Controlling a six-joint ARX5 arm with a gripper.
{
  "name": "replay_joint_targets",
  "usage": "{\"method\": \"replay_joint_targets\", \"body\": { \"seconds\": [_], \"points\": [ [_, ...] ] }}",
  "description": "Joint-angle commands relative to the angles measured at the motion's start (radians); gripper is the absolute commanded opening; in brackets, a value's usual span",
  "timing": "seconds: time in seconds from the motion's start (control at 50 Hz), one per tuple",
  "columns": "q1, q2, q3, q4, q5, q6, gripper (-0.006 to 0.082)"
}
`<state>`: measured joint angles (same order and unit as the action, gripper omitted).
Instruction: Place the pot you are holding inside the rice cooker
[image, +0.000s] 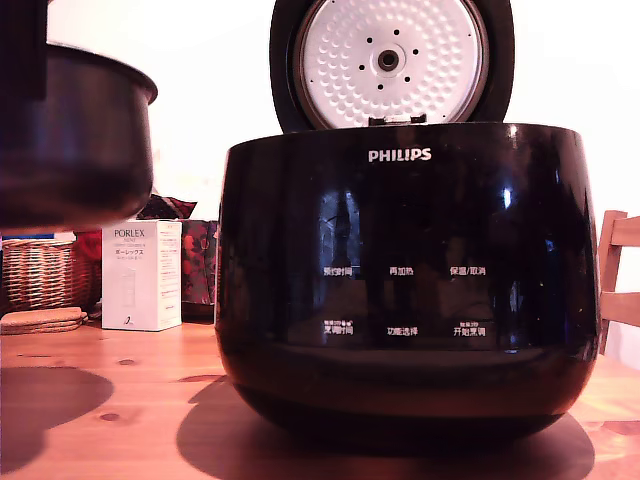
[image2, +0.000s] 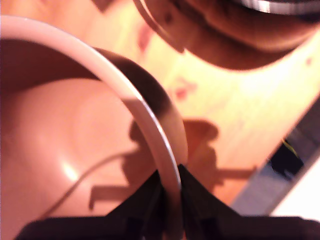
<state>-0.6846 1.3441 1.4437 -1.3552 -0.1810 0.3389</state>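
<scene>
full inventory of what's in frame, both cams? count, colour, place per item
pot: 1, dark near-black, held in the air at exterior view's left, outside the cooker
rice cooker: 1, glossy black, centre on table, lid up with silver dimpled plate
white box: 1, white, "PORLEX", behind on the table, exterior view's left
wicker basket: 1, tan, far left edge
coasters: small stack, tan, in front of basket
chair: 1, wooden, right edge
table: 1, light wood
gripper: 1, black, clamped on pot rim
</scene>
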Motion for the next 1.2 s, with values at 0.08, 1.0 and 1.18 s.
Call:
{"method": "replay_joint_targets", "body": {
  "seconds": [0.08, 1.0, 1.18],
  "points": [
    [-0.040, -0.023, 0.088, 0.051, -0.011, -0.017, -0.0024],
    [-0.297, 0.023, 0.200, 0.260, 0.117, 0.076, -0.0024],
    [-0.321, 0.075, 0.210, 0.283, 0.138, 0.137, -0.0024]
  ]
}}
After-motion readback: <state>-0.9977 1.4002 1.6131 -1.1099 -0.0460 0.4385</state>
